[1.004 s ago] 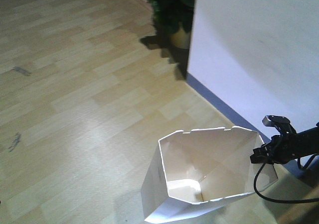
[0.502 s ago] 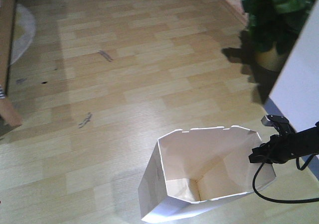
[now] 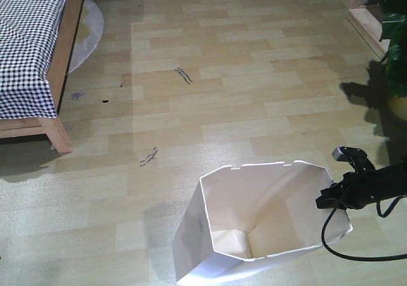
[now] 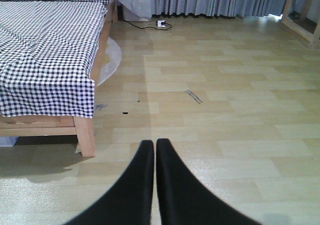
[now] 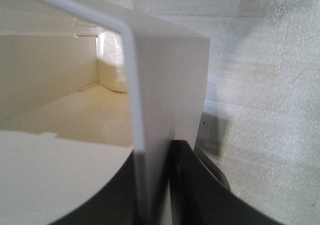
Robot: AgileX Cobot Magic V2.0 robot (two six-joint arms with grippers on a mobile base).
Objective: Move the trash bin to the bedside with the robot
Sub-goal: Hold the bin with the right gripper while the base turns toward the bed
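Presently, we record the trash bin (image 3: 261, 203) held tilted above the wooden floor (image 3: 222, 95), at the near edge of the floor that the front view shows, mouth open and cream inside visible. The right gripper (image 3: 331, 197) is at the right side of the bin's rim. The right wrist view confirms the hold: the thin white wall of the bin (image 5: 165, 75) passes between the 2 dark fingers (image 5: 195, 185), 1 inside and 1 outside, so the right gripper (image 5: 152, 185) is clamped on it. A black cable (image 3: 337, 241) loops down from that arm beside the bin.

The left gripper (image 4: 155, 145) has its 2 fingers pressed together with nothing between them; it hangs above bare floor.

The bedside (image 3: 60, 63), a light brown frame with a corner post (image 3: 60, 133), lies toward the far left corner of the floor and carries black-and-white checked bedding (image 3: 25, 44). The bin is well apart from it, with open floor between the 2. A pale round mat (image 3: 86, 28) shows from under the frame's long edge. Several dark marks (image 3: 183, 75) lie on the boards between bed and bin.

At the right edge of the floor we note a leafy plant (image 3: 394, 19), only partly in view. In the left wrist view, grey curtains (image 4: 215, 0) run along the far edge, with a power strip (image 4: 161, 23) on the floor below them.
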